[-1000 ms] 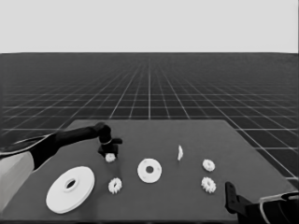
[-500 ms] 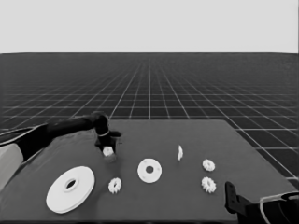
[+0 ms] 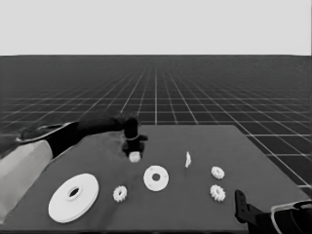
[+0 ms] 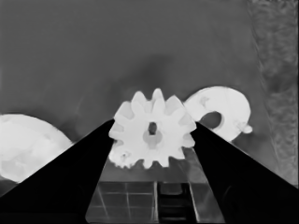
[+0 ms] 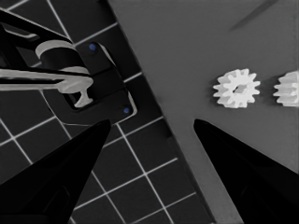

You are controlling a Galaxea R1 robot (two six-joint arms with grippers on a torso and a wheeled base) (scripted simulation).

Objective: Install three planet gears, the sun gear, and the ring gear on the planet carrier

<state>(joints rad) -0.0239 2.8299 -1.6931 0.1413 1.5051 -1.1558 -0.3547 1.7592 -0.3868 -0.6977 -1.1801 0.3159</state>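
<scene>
Toothed gears, four: one clamped between the fingers of the left end effector (image 3: pixel 133 152), raised over the tabletop (image 3: pixel 195 204) behind the smaller round part (image 3: pixel 156 178); one gear (image 3: pixel 120 193) toward the front edge; two (image 3: pixel 218 172) (image 3: pixel 217 192) near the right edge; larger round part (image 3: pixel 73 197), one, front-left corner; thin white piece (image 3: pixel 187 159), one; right end effector (image 5: pixel 149 140) spread open, holding nothing, off the front-right corner.

We see all parts white on a dark grey table (image 3: pixel 195 204): larger round part (image 3: pixel 73 197) w/ small dark centre hole, smaller round part (image 3: pixel 156 178) same, gears (image 3: pixel 120 193) plain white. Left gripper (image 4: pixel 153 140) fingers black; arm black, then pale grey. Floor dark w/ pale grid lines.
</scene>
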